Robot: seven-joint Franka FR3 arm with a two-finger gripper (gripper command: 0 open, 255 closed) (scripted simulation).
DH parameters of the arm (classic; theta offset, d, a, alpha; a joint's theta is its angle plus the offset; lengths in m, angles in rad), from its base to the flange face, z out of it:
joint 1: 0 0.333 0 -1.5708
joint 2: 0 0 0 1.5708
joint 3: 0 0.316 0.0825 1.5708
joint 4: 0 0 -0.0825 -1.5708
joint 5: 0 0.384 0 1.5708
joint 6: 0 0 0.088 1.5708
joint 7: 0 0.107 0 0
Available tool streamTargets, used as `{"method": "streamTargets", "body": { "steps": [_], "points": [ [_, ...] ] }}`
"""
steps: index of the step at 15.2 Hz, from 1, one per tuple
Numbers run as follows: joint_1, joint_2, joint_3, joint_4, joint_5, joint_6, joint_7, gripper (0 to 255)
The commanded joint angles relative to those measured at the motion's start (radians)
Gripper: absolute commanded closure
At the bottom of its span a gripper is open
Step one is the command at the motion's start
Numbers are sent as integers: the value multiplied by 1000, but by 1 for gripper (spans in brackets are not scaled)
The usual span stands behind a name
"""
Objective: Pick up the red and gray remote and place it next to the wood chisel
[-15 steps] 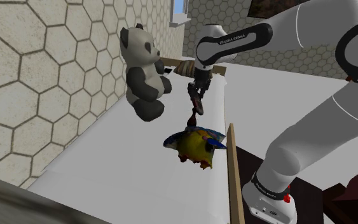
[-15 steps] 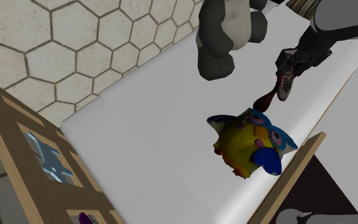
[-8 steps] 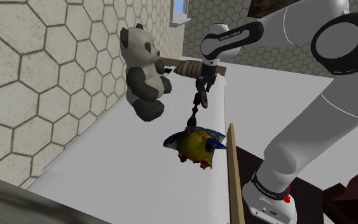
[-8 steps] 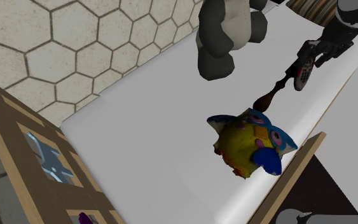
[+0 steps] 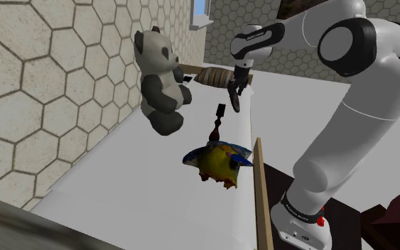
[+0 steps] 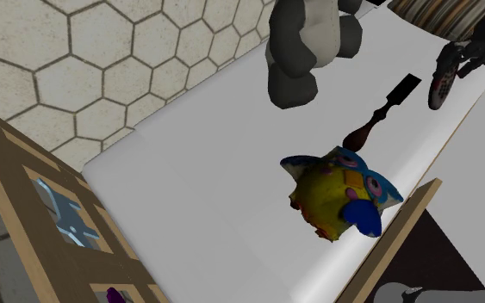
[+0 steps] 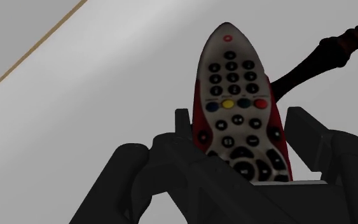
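Observation:
A red and grey remote [image 7: 240,105] with coloured buttons sits clasped between my black fingers [image 7: 182,124]. In the shoulder view my gripper [image 5: 234,94] hangs above the white surface [image 5: 155,185], shut on the remote [image 5: 233,101], just up and right of the wood chisel [image 5: 216,122]. The chisel [image 6: 378,112] lies flat, with a dark blade and a reddish-brown handle; its handle [image 7: 327,52] shows beyond the remote. In the second exterior view the remote [image 6: 443,86] hangs to the right of the chisel's blade, under the gripper [image 6: 466,58].
A grey-and-white panda toy [image 5: 159,78] stands to the shoulder view's left of the chisel. A yellow and blue plush toy [image 5: 218,160] lies just below the chisel's handle. A wooden rail [image 5: 262,192] borders the surface. A striped brown cushion [image 5: 216,74] lies behind.
My gripper has carried the remote off from above the chisel, up and to the right in both exterior views. The chisel's blade is now uncovered. The toys have not moved.

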Motion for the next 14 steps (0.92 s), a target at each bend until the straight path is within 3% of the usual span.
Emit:
{"method": "streamTargets", "body": {
  "steps": [1,13,14],
  "points": [
    [-22,51,-22,55,12,-7,-50,255],
    [-189,428,-86,566,121,-164,-280,255],
    [-189,429,-85,555,122,-152,-281,255]
  ]
}}
